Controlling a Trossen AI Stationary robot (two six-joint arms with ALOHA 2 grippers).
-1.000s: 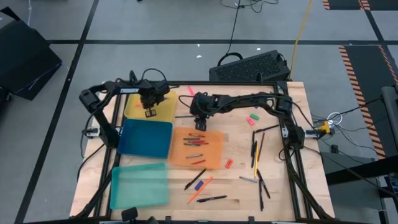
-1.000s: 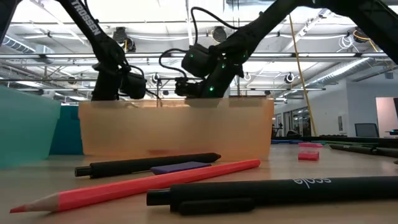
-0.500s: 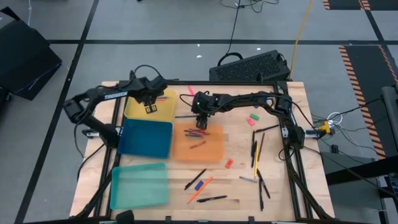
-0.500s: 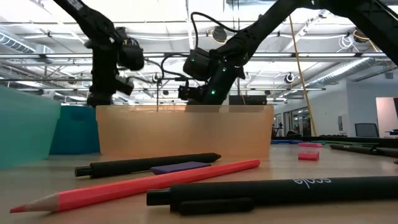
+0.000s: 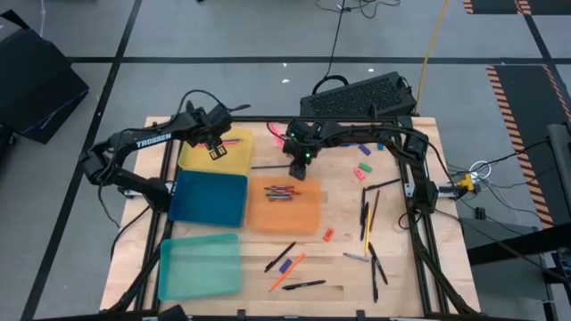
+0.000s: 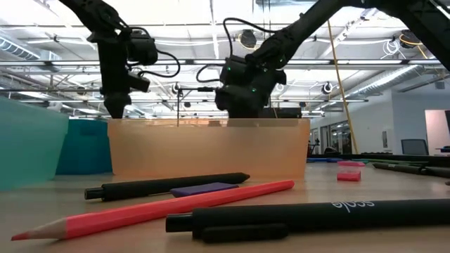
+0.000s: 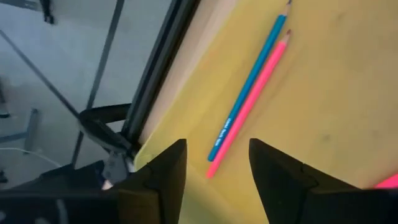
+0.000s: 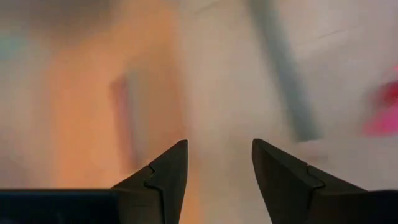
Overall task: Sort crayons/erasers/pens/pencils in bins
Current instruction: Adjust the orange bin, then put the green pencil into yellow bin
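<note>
Bins: four on the tabletop (image 5: 419,169). The yellow bin (image 5: 239,162) sits at the upper left, the blue bin (image 5: 210,198) just below it, the teal bin (image 5: 198,266) at the lower left, and the orange bin (image 5: 303,214) in the middle.
Left gripper (image 5: 215,152): over the yellow bin, fingers (image 7: 163,171) spread open, holding nothing.
Right gripper (image 5: 298,168): just above the orange bin's top edge, fingers (image 8: 168,167) open and empty.
In the yellow bin: two pencils side by side, a blue pencil (image 7: 249,84) and a pink pencil (image 7: 252,102).
In the orange bin: a small bunch of crayons (image 5: 280,192); too small to count.
Erasers: several loose, including a green eraser (image 5: 364,166) and a pink eraser (image 5: 359,175) at the upper right, and a red eraser (image 5: 328,234) right of the orange bin.
Pens (image 5: 368,214): several dark ones on the right side and more near the bottom middle.
</note>
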